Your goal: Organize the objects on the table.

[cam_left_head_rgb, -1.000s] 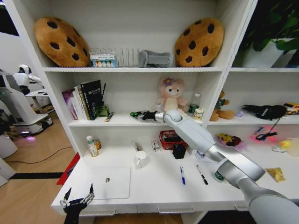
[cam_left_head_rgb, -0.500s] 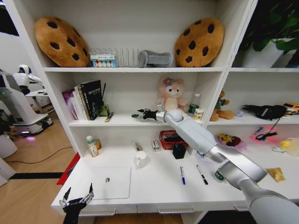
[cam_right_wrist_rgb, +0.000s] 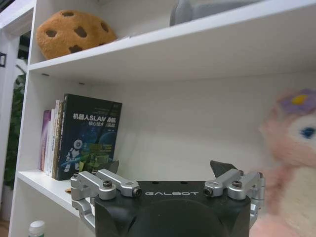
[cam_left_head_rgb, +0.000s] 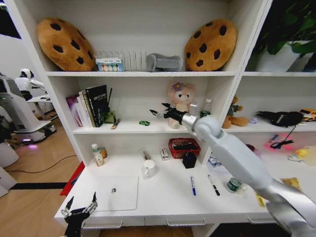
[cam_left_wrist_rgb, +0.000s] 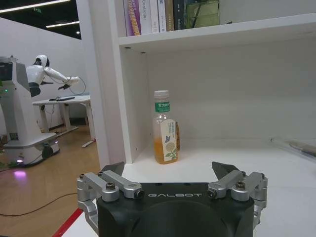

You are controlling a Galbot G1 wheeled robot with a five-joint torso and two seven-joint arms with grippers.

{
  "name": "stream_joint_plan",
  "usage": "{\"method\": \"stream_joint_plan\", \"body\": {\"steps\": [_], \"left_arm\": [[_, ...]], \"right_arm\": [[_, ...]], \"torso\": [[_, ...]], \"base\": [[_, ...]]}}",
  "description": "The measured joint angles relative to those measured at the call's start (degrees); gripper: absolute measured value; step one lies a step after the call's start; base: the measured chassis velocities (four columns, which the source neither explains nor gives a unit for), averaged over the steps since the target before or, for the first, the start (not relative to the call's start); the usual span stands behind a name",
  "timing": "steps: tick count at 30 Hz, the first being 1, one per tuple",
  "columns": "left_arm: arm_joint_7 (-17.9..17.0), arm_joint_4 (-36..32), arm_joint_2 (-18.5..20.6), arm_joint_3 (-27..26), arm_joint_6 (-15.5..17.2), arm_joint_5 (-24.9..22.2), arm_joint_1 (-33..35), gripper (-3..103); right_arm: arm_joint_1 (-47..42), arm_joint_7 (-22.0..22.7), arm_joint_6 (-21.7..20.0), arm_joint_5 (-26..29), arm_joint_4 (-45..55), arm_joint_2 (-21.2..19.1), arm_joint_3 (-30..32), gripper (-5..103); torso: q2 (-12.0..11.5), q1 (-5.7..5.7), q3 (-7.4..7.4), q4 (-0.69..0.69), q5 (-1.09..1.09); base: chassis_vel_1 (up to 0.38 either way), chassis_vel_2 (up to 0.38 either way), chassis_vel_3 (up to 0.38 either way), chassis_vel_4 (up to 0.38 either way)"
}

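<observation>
Head view: right pincer, jaws apart and empty above green toy, could nudge the plush off the shelf.

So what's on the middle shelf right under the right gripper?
A tiny green toy sits on the shelf just left of and below the open right gripper. The plush stands behind the gripper, its lower part covered.

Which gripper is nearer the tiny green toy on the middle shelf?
Right. The right gripper hangs open just above and beside the tiny green toy. The left gripper is open far below, at the table's front left corner.
</observation>
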Motion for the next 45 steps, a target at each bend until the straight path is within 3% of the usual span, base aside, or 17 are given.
{"method": "stream_joint_plan", "body": {"steps": [3,4,5,6,7,8,10,11,13,16,17,21,24,26,30,39,45], "left_arm": [[-0.05,-0.09,0.33,0.11,0.07,-0.11,-0.09,100],[-0.05,-0.09,0.33,0.11,0.07,-0.11,-0.09,100],[-0.06,-0.22,0.42,0.39,0.13,-0.02,-0.09,100],[-0.06,-0.27,0.43,0.56,0.13,0.13,-0.08,100],[-0.06,-0.27,0.43,0.56,0.13,0.13,-0.08,100],[-0.06,-0.34,0.47,0.86,0.13,0.49,0.08,100],[-0.05,-0.57,0.46,1.06,0.11,0.79,0.35,100],[-0.05,-0.57,0.46,1.06,0.11,0.79,0.35,100],[-0.02,-0.87,0.5,1.09,0.03,0.84,0.64,100],[0.01,-0.9,0.84,0.98,-0.06,0.81,0.67,100],[0.01,-0.9,0.84,0.98,-0.06,0.81,0.67,100],[0.0,-0.9,1.16,1.15,-0.11,0.58,0.62,100],[0.0,-0.78,1.12,1.38,-0.39,0.6,0.56,100],[-0.02,-0.76,0.83,1.94,-0.4,0.58,0.51,99],[-0.04,-0.76,0.85,2.19,-0.24,0.45,0.38,99],[-0.15,0.0,1.73,0.77,0.83,-1.07,0.15,96],[-0.22,1.08,1.52,0.92,0.99,-1.02,-0.16,100]], "right_arm": [[-20.21,2.07,0.72,-1.41,9.47,-3.2,15.63,100],[-20.21,2.07,0.72,-1.41,9.47,-3.2,15.63,100],[-29.31,2.17,1.76,-2.93,11.97,-2.44,22.55,100],[-34.75,2.05,2.9,-4.49,13.04,-1.43,26.21,100],[-34.75,2.05,2.9,-4.49,13.04,-1.43,26.21,100],[-44.09,0.53,5.06,-8.33,14.2,1.1,31.33,100],[-52.37,-0.39,6.72,-12.39,15.34,4.49,35.36,100],[-52.37,-0.39,6.72,-12.39,15.34,4.49,35.36,100],[-60.29,-0.83,8.34,-17.08,16.45,9.26,38.09,100],[-65.31,-1.14,10.07,-22.01,16.19,13.97,38.57,100],[-65.31,-1.14,10.07,-22.01,16.19,13.97,38.57,100],[-67.61,-0.19,11.64,-26.16,12.71,21.23,37.36,100],[-66.64,3.16,11.7,-27.01,9.88,23.53,35.51,100],[-64.02,8.38,10.73,-26.39,5.37,25.39,32.11,100],[-60.55,12.71,6.85,-21.7,0.0,25.93,27.96,100],[-54.75,12.66,5.85,-22.25,-8.91,23.01,22.85,100],[-50.93,13.44,5.08,-21.8,-11.09,20.67,20.65,100]], "torso": [[0.01,-0.01,-0.01,-0.03,-0.03],[0.01,-0.01,-0.01,-0.03,-0.03],[0.01,-0.01,-0.01,-0.01,-0.02],[0.01,-0.01,-0.01,0.01,-0.05],[0.01,-0.01,-0.01,0.01,-0.05],[0.01,-0.01,-0.01,-0.01,-0.02],[0.01,-0.01,0.0,-0.01,-0.04],[0.01,-0.01,0.0,-0.01,-0.04],[0.01,-0.01,-0.01,0.01,-0.04],[0.02,-0.02,-0.01,0.0,-0.05],[0.02,-0.02,-0.01,0.0,-0.05],[0.01,-0.01,0.0,0.01,-0.05],[0.01,-0.01,0.0,0.0,-0.05],[0.0,0.0,0.01,0.01,-0.06],[-0.01,0.0,0.01,0.03,-0.04],[0.0,0.0,0.01,0.01,-0.05],[-0.01,0.01,0.01,0.01,-0.04]], "base": [[0.0,0.0,0.0,0.0],[0.0,0.0,0.0,0.0],[0.0,0.0,0.0,0.0],[0.0,0.0,0.0,0.0],[0.0,0.0,0.0,0.0],[0.0,0.0,0.0,0.0],[0.0,0.0,0.0,0.0],[0.0,0.0,0.0,0.0],[0.0,0.0,0.0,0.0],[0.0,0.0,0.0,0.0],[0.0,0.0,0.0,0.0],[0.0,0.0,0.0,0.0],[0.0,0.0,0.0,0.0],[0.0,0.0,0.0,0.0],[0.0,0.0,0.0,0.0],[0.0,0.0,0.0,0.0],[0.0,0.0,0.0,0.0]]}}
